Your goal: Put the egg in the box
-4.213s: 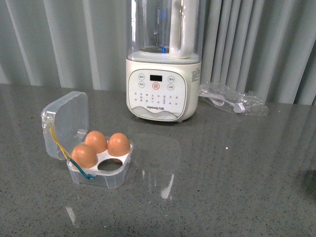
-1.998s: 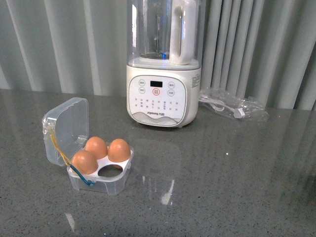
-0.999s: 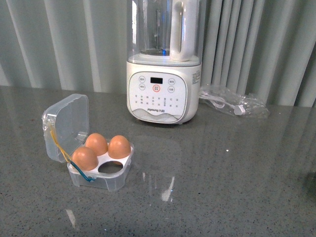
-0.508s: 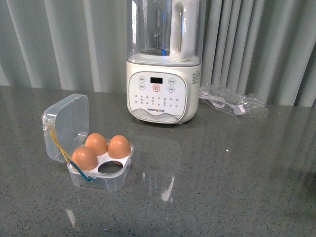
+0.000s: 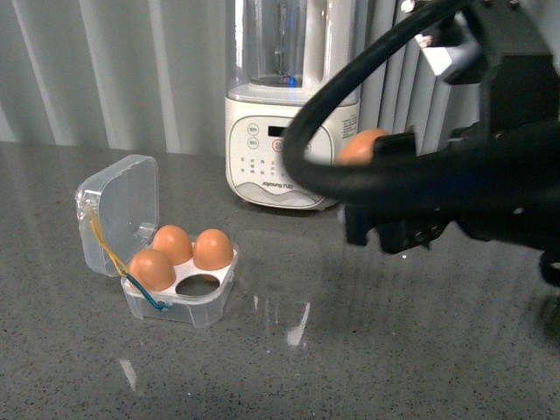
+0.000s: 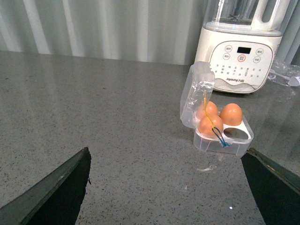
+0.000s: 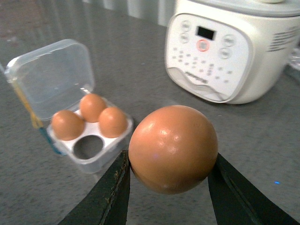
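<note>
Open counter [image 5: 280, 367] btwn box [image 5: 179, 308] & right tool [image 7: 169, 157], blender [image 5: 280, 149] behind, lid [image 5: 122, 210] upright on left

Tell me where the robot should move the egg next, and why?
Probably carry it left, to just above the empty hole. The right hand grips the egg in the air, off to the right of the box. The box is open, three holes are full, and only that near-right one is free.

A cream blender [image 5: 255, 171] stands on the grey speckled counter [image 5: 262, 367] before pale ribbed panels [image 5: 131, 70].
</note>
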